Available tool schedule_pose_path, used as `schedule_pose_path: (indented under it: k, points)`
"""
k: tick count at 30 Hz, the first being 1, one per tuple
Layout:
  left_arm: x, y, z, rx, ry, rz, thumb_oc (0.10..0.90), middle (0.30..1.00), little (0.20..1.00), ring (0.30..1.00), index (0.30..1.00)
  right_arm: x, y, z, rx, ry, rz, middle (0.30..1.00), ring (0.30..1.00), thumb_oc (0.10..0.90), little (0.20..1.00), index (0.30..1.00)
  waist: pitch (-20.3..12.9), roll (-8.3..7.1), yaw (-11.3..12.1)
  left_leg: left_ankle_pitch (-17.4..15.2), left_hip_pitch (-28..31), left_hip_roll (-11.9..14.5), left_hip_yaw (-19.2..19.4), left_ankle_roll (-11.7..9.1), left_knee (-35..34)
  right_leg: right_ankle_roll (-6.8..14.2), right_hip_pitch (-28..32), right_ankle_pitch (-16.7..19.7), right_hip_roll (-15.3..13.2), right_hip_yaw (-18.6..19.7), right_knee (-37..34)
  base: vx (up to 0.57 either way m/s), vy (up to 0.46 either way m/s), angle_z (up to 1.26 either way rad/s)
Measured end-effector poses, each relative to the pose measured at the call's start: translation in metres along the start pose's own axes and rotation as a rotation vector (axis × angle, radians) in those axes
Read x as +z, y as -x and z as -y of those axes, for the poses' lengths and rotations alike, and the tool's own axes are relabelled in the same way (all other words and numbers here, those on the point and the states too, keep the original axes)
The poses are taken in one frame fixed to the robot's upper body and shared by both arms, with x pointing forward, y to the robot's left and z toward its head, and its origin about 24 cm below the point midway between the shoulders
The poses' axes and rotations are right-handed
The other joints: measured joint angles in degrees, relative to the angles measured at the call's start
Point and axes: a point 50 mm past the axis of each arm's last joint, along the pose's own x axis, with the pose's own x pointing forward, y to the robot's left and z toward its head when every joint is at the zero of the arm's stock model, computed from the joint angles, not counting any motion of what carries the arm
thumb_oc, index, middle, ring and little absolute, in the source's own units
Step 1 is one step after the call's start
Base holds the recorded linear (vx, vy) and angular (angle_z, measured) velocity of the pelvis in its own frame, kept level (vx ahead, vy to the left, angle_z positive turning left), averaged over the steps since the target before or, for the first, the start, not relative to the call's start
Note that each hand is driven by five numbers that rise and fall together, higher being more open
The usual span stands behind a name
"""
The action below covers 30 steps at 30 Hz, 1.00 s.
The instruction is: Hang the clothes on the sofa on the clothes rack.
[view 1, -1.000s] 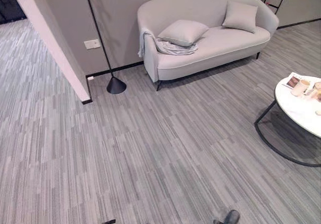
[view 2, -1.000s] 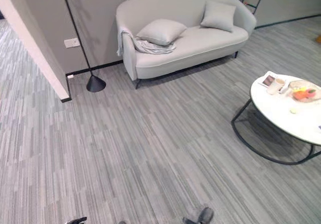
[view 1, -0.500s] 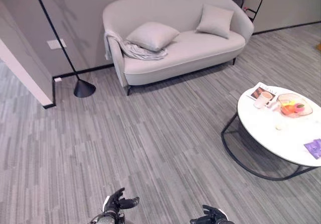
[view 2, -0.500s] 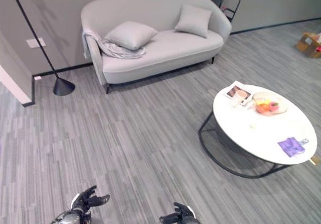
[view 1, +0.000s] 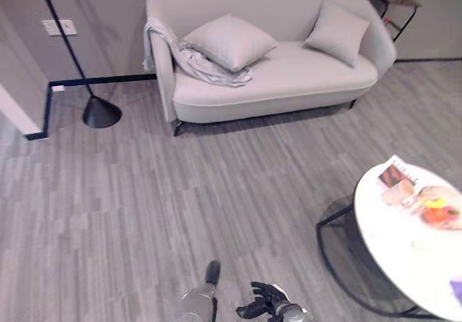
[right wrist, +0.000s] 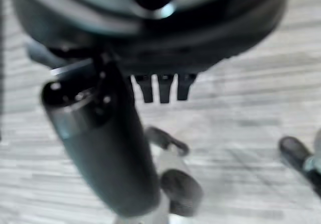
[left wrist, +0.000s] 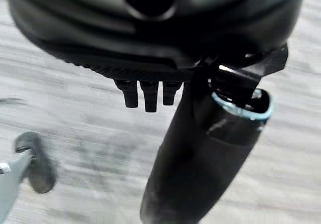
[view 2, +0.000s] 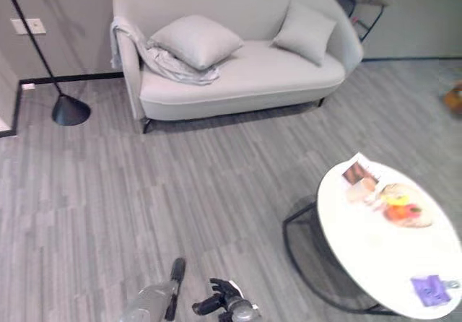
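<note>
Grey cloth, the garment (view 1: 189,56) I'm after, lies draped over the arm of the pale sofa (view 1: 289,84) at its left end, trailing onto the seat and partly tucked under the nearer cushion (view 1: 229,42). A second cushion (view 1: 339,32) leans at the other end of the sofa. Left of the sofa I see a black floor lamp (view 1: 99,111) with its cone base on the striped grey floor (view 1: 144,192), near the wall. A round white table (view 2: 382,246) on a dark wire frame stands to my right, carrying a magazine (view 2: 355,170) and a dish of fruit (view 2: 404,212). My right hand (view 1: 266,299) hangs low, fingers relaxed and apart, holding nothing. My left hand (left wrist: 150,91) shows in its wrist view, fingers straight and empty. Both hands are well apart from the garment.
</note>
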Motion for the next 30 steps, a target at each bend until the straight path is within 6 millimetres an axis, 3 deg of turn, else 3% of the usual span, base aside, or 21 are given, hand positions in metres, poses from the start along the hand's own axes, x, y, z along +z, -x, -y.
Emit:
schedule_pose_path:
  k: [3,5,6,7,8,11,12,14,16,17,19,20,21,22,23,25,26,27,28,29,30]
  points:
    - [0.036,-0.002,0.012,-0.032,-0.018,0.110,0.800,0.900,0.900,0.900,0.900,-0.006,0.002,0.011,-0.021,-0.002,-0.016,0.900,0.900,0.800,0.900,0.900,-0.5,-0.63,-0.8,-0.7,4.7,-1.2,-1.6,1.1,-2.6,5.1,-5.0,5.5,-4.1,0.5,15.7,0.23,0.265,0.14]
    - [0.068,0.000,0.025,-0.072,-0.061,0.220,0.800,0.900,0.900,0.900,0.900,-0.004,0.001,0.023,-0.063,0.001,-0.024,0.900,0.900,0.800,0.900,0.900,-0.3,0.10,-2.5,-3.0,8.2,-2.3,-3.1,2.9,-3.5,7.8,-15.5,2.9,-8.3,3.6,32.3,0.54,0.393,0.45]
    - [0.068,0.001,0.038,-0.101,-0.149,0.210,0.800,0.900,0.900,0.900,0.900,-0.010,0.003,0.030,-0.080,-0.010,-0.046,0.900,0.900,0.800,0.900,0.900,1.7,3.89,-4.7,-5.3,13.4,-2.7,-5.8,5.8,-2.3,6.6,-19.9,2.3,-10.8,2.3,42.0,0.51,0.179,0.68]
    - [0.056,0.002,0.043,-0.124,-0.216,0.194,0.800,0.900,0.900,0.900,0.900,-0.017,0.005,0.032,-0.089,-0.012,-0.053,0.900,0.900,0.800,0.900,0.900,0.6,7.21,-5.0,-6.8,16.6,-2.3,-6.7,5.1,-3.0,5.0,-23.7,1.1,-11.3,0.0,41.9,0.43,-0.003,0.82]
    - [0.043,0.002,0.042,-0.130,-0.254,0.165,0.800,0.900,0.900,0.900,0.900,-0.010,0.005,0.034,-0.089,-0.044,-0.019,0.900,0.900,0.800,0.900,0.900,0.2,8.89,-6.6,-7.7,18.6,-2.4,-8.6,4.5,-3.7,3.3,-28.5,-1.1,-8.6,0.4,31.5,0.51,-0.149,0.65]
    - [0.025,0.002,0.040,-0.139,-0.309,0.103,0.800,0.900,0.900,0.900,0.900,0.000,0.004,0.037,-0.094,-0.179,0.034,0.900,0.900,0.800,0.900,0.900,0.6,10.50,-8.7,-8.9,20.3,-2.2,-12.8,1.4,-4.3,1.4,-30.0,-0.2,-3.4,0.7,6.6,0.33,-0.118,0.67]
    - [0.015,0.003,0.039,-0.141,-0.327,0.068,0.800,0.900,0.900,0.900,0.900,0.000,0.004,0.038,-0.100,-0.226,0.035,0.900,0.900,0.800,0.900,0.900,0.4,10.62,-9.6,-9.3,20.6,-2.6,-14.2,0.8,-4.4,1.5,-29.6,1.3,-2.3,1.3,-3.8,0.31,-0.051,0.68]
    - [0.001,0.004,0.036,-0.136,-0.344,0.019,0.800,0.900,0.900,0.900,0.900,0.005,0.004,0.042,-0.116,-0.301,0.062,0.900,0.900,0.800,0.900,0.900,0.2,10.15,-10.6,-10.1,22.7,-3.7,-17.0,0.0,-5.4,2.0,-32.2,7.7,-1.9,5.9,-14.4,0.26,-0.014,0.93]
    - [-0.014,0.006,0.037,-0.160,-0.372,-0.028,0.800,0.900,0.900,0.900,0.900,0.008,0.004,0.047,-0.130,-0.335,0.063,0.900,0.900,0.800,0.900,0.900,0.6,10.49,-11.5,-10.5,26.4,-3.7,-17.2,-0.5,-5.3,1.6,-34.6,11.8,-2.7,8.0,-15.2,0.67,-0.042,1.19]
    - [-0.016,0.006,0.038,-0.167,-0.409,-0.025,0.800,0.900,0.900,0.900,0.900,0.006,0.004,0.048,-0.136,-0.355,0.057,0.900,0.900,0.800,0.900,0.900,0.1,10.47,-12.2,-12.3,27.4,-3.5,-17.5,-2.9,-5.2,3.2,-35.8,12.8,-2.9,10.2,-14.8,0.71,-0.082,1.15]
    - [-0.019,0.006,0.035,-0.168,-0.440,-0.032,0.800,0.900,0.900,0.900,0.900,0.012,0.003,0.054,-0.153,-0.413,0.062,0.900,0.900,0.800,0.900,0.900,-0.8,11.97,-13.7,-17.5,30.9,-1.0,-20.6,-3.1,-5.6,3.1,-36.4,12.7,-1.3,10.8,-12.3,0.52,-0.115,1.04]
    - [-0.021,0.007,0.034,-0.167,-0.453,-0.036,0.800,0.900,0.900,0.900,0.900,0.009,0.002,0.052,-0.149,-0.418,0.048,0.900,0.900,0.800,0.900,0.900,-1.2,11.66,-13.5,-18.0,32.5,-0.1,-21.0,-3.9,-5.2,1.7,-35.4,13.5,-0.2,10.1,-10.6,0.50,-0.159,0.85]
    - [-0.023,0.006,0.029,-0.154,-0.457,-0.048,0.800,0.900,0.900,0.900,0.900,0.003,0.003,0.050,-0.139,-0.422,0.023,0.900,0.900,0.800,0.900,0.900,-2.3,10.98,-13.8,-18.5,34.2,0.6,-21.8,-4.7,-4.3,-2.6,-33.8,15.3,0.8,10.3,-9.6,0.43,-0.165,0.87]
    - [-0.030,0.008,0.033,-0.170,-0.453,-0.059,0.800,0.900,0.900,0.900,0.900,-0.003,0.005,0.056,-0.156,-0.423,0.008,0.900,0.900,0.800,0.900,0.900,-3.9,12.42,-14.2,-19.2,35.5,3.4,-22.1,-5.9,-3.7,-4.8,-32.5,17.7,2.6,9.5,-8.6,0.50,-0.247,0.76]
    - [-0.034,0.010,0.037,-0.187,-0.450,-0.062,0.800,0.900,0.900,0.900,0.900,-0.008,0.006,0.059,-0.168,-0.409,-0.010,0.900,0.900,0.800,0.900,0.900,-4.8,13.83,-14.0,-18.7,35.1,5.0,-21.7,-7.0,-1.2,-6.2,-31.7,16.4,3.8,9.0,-7.1,0.33,-0.180,0.41]
    - [-0.032,0.009,0.038,-0.208,-0.450,-0.048,0.800,0.900,0.900,0.900,0.900,-0.004,0.006,0.064,-0.166,-0.353,-0.006,0.900,0.900,0.800,0.900,0.900,-4.8,13.04,-13.6,-16.3,31.4,4.4,-20.0,-11.4,6.5,-7.9,-31.1,15.0,4.0,9.4,-6.5,0.34,-0.196,0.05]
    - [-0.028,0.008,0.037,-0.200,-0.451,-0.037,0.800,0.900,0.900,0.900,0.900,-0.008,0.008,0.066,-0.167,-0.320,-0.015,0.900,0.900,0.800,0.900,0.900,-4.8,11.92,-13.7,-17.4,28.2,4.4,-20.1,-11.2,12.6,-8.3,-27.7,14.7,3.7,10.0,-10.0,0.35,-0.198,0.29]
    - [-0.021,0.008,0.042,-0.214,-0.450,-0.005,0.800,0.900,0.900,0.900,0.900,-0.008,0.009,0.070,-0.179,-0.312,-0.016,0.900,0.900,0.800,0.900,0.900,-4.6,11.75,-13.8,-17.6,27.2,5.7,-20.1,-10.7,11.8,-8.2,-25.5,13.9,3.9,9.8,-11.8,0.31,-0.178,0.54]
    - [-0.016,0.008,0.048,-0.230,-0.457,0.023,0.800,0.900,0.900,0.900,0.900,-0.013,0.011,0.077,-0.201,-0.289,-0.032,0.900,0.900,0.800,0.900,0.900,-4.5,11.65,-13.7,-14.6,25.2,7.4,-20.0,-12.9,12.6,-8.1,-24.7,13.0,4.2,8.9,-12.2,0.14,-0.098,0.16]
    - [-0.010,0.009,0.055,-0.249,-0.464,0.056,0.800,0.900,0.900,0.900,0.900,-0.020,0.013,0.080,-0.209,-0.246,-0.053,0.900,0.900,0.800,0.900,0.900,-5.0,12.93,-12.1,-14.8,24.2,7.5,-20.2,-14.3,16.7,-8.1,-24.2,12.9,5.9,8.8,-12.5,0.22,-0.151,-0.15]
    - [-0.005,0.009,0.058,-0.261,-0.464,0.076,0.800,0.900,0.900,0.900,0.900,-0.014,0.013,0.081,-0.211,-0.196,-0.044,0.900,0.900,0.800,0.900,0.900,-4.7,12.56,-11.3,-13.9,21.6,7.7,-19.9,-15.8,21.7,-8.6,-23.0,12.5,6.5,8.6,-13.6,0.20,-0.167,-0.28]
